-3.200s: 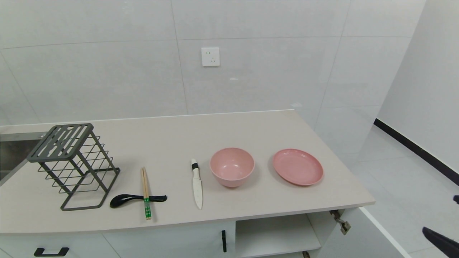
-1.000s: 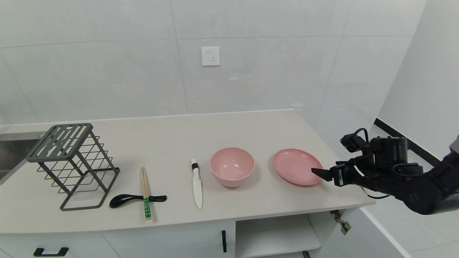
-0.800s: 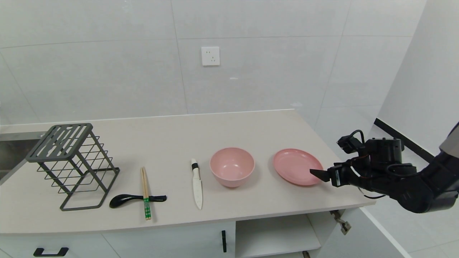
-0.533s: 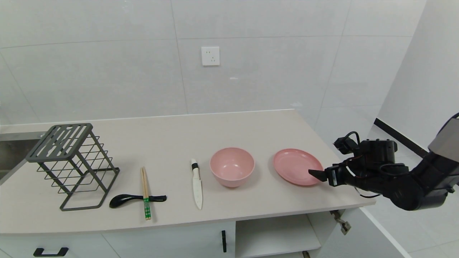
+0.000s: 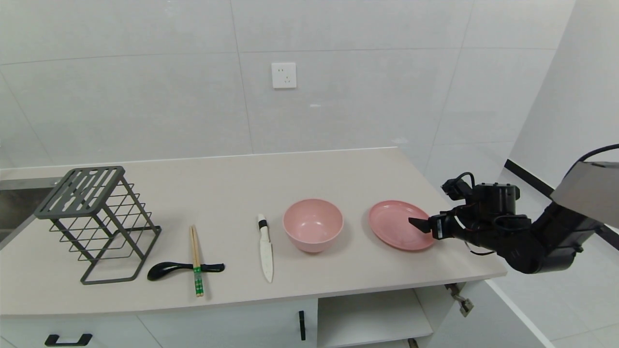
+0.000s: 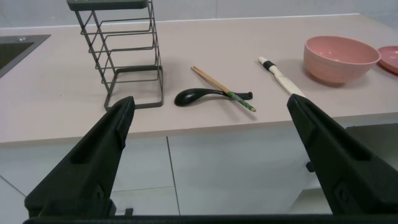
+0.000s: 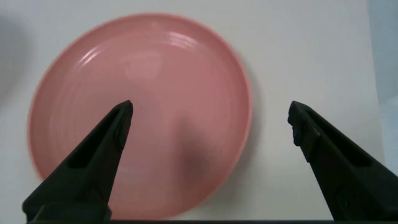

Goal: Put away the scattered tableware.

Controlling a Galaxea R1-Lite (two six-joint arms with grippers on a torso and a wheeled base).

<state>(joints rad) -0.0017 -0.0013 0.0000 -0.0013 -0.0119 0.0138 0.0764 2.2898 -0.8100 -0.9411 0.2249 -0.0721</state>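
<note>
Right wrist view: right pincer (image 7: pixel 210 109), spread wide, above pink plate (image 7: pixel 143 81)

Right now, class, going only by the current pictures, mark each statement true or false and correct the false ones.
1. The chopsticks lie across the black spoon. True.
2. The pink bowl stands between the knife and the pink plate. True.
3. The right gripper is shut on the plate. False: it is open at the plate's right side, gripping nothing.
4. The knife lies inside the bowl. False: it lies flat on the counter, left of the bowl.
5. The left gripper is open. True.
</note>
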